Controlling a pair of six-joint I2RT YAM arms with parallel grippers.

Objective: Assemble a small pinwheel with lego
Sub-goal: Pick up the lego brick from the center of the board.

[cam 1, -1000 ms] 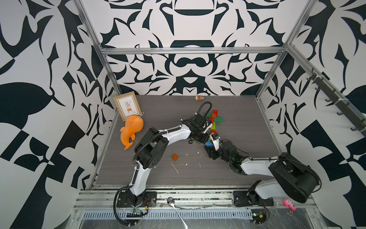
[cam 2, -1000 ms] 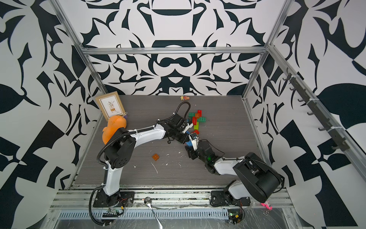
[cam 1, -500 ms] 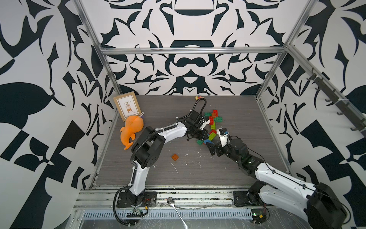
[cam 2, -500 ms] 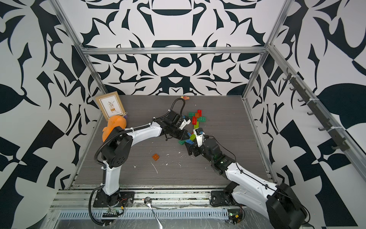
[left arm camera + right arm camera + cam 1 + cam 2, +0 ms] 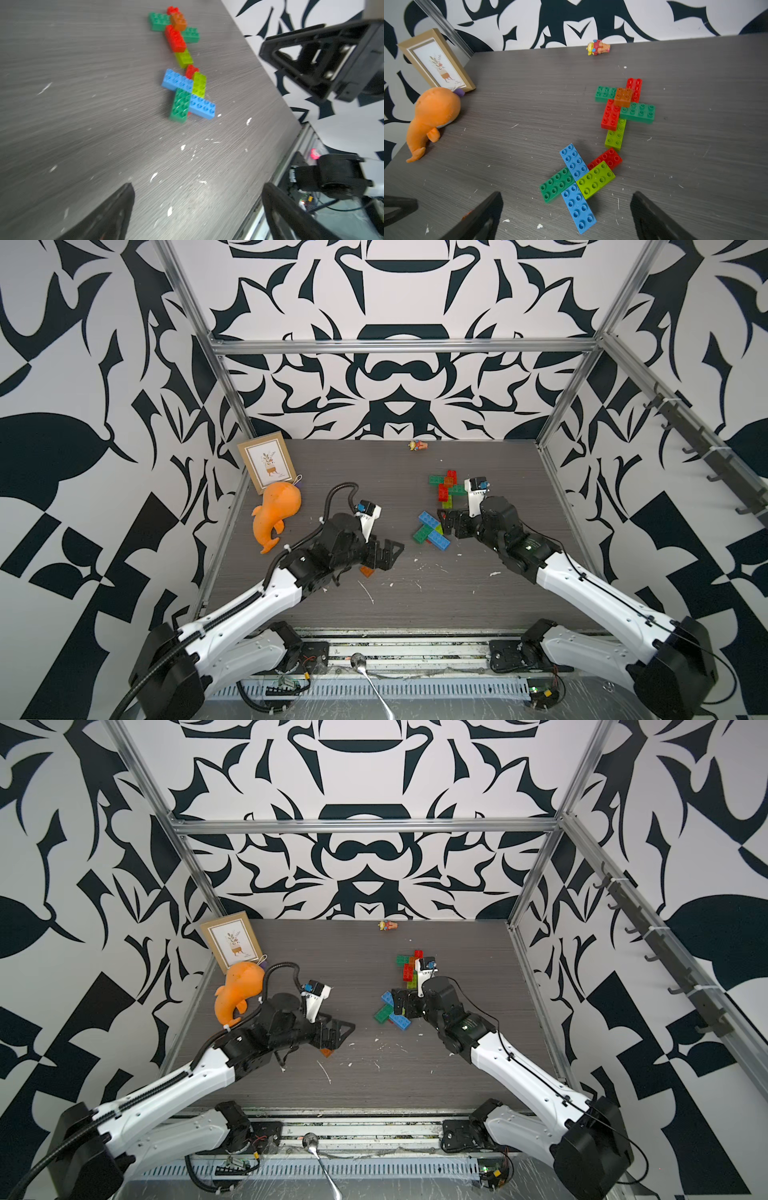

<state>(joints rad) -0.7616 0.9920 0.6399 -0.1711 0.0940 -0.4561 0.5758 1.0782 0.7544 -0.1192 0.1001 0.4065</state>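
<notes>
left gripper point(image 5: 384, 558): jaws spread, empty; right gripper point(image 5: 447, 525): jaws spread (nothing held), by the lego point(image 5: 435, 538)

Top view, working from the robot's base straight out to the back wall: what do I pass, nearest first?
spoon on the base rail → loose orange brick → blue-and-green lego cross → red-and-green lego pinwheel → small toy figure by the back wall
</notes>
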